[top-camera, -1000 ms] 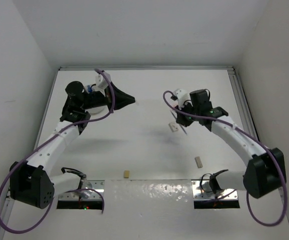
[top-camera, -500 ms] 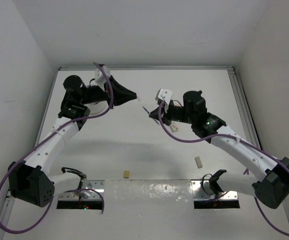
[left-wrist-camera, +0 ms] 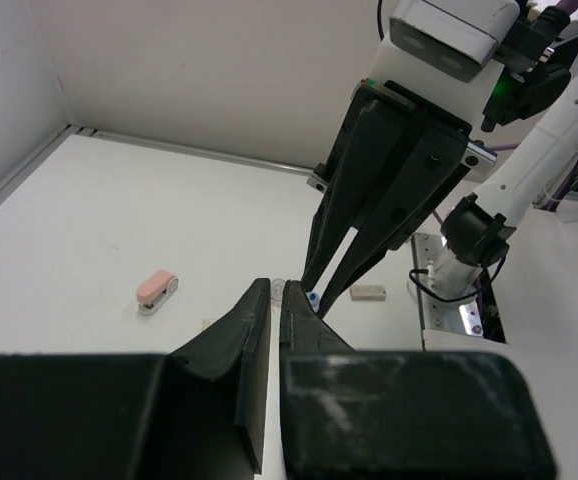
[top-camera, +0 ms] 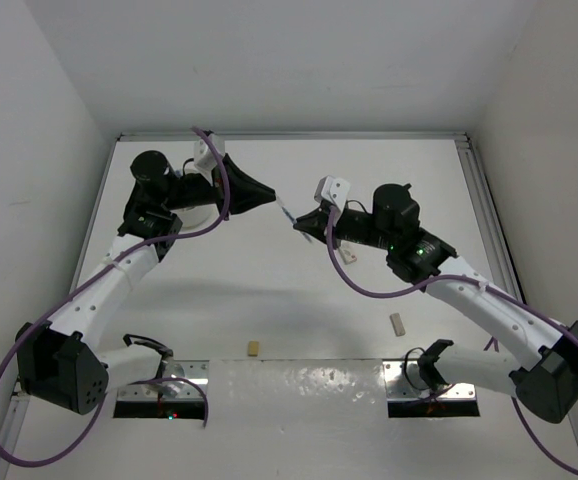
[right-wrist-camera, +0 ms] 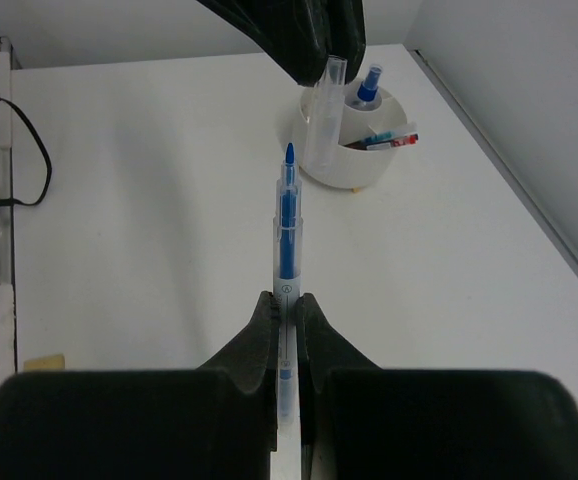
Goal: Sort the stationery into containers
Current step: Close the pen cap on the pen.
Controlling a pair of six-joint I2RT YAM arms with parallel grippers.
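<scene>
My right gripper (right-wrist-camera: 286,298) is shut on the blue pen (right-wrist-camera: 287,225), a clear barrel with a bare blue tip pointing away. In the top view this gripper (top-camera: 297,222) holds the pen (top-camera: 287,213) tip-first toward my left gripper (top-camera: 269,196). My left gripper (left-wrist-camera: 273,290) is shut on a clear pen cap (right-wrist-camera: 330,85), just right of and beyond the pen tip. The white bowl (right-wrist-camera: 354,170) sits below it and holds the blue-capped bottle (right-wrist-camera: 370,83) and the red-and-blue pen (right-wrist-camera: 387,140). A pink stapler (left-wrist-camera: 156,290) lies on the table.
A white block (top-camera: 347,254) lies under the right arm. A tan block (top-camera: 398,323) and another tan block (top-camera: 253,348) lie near the front edge. The bowl (top-camera: 191,212) is mostly hidden under the left arm. Walls enclose the table on three sides.
My right gripper swung left across the table with the blue pen. My left gripper stayed almost still; the two tips now almost meet.
</scene>
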